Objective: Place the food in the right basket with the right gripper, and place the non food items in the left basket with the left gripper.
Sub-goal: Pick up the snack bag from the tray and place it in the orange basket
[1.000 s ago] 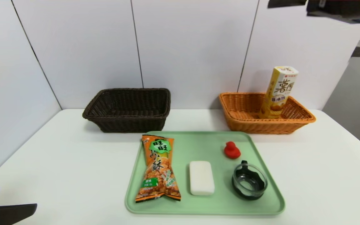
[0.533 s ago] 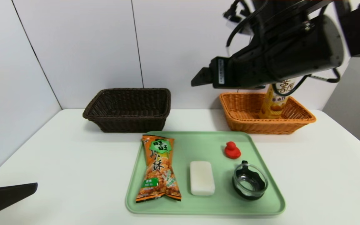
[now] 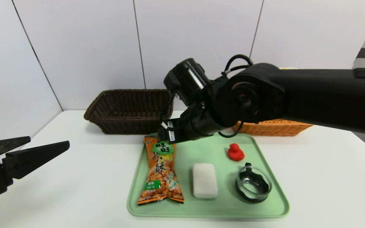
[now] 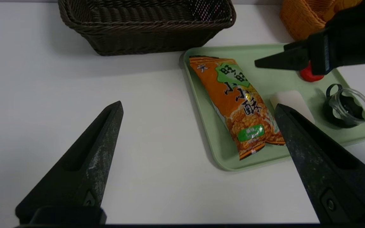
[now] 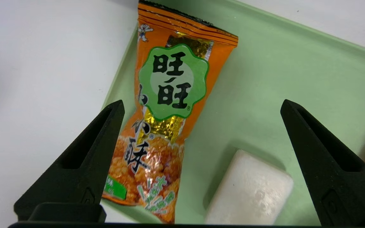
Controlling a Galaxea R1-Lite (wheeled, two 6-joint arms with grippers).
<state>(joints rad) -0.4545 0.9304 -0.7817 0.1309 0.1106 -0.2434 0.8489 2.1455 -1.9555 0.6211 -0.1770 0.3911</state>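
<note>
On the green tray [image 3: 265, 202], head view: orange snack bag [image 3: 161, 172], white soap bar [image 3: 204, 180], red duck [image 3: 235, 152], glass jar [image 3: 252, 186]. My right gripper [image 3: 165, 134] hangs over the bag's top end, released; my left gripper [image 3: 43, 146] waits apart, spread. Left wrist view: dark basket [image 4: 144, 25] beyond the tray. Right wrist view: bag between my wide fingers [image 5: 84, 158], untouched.
</note>
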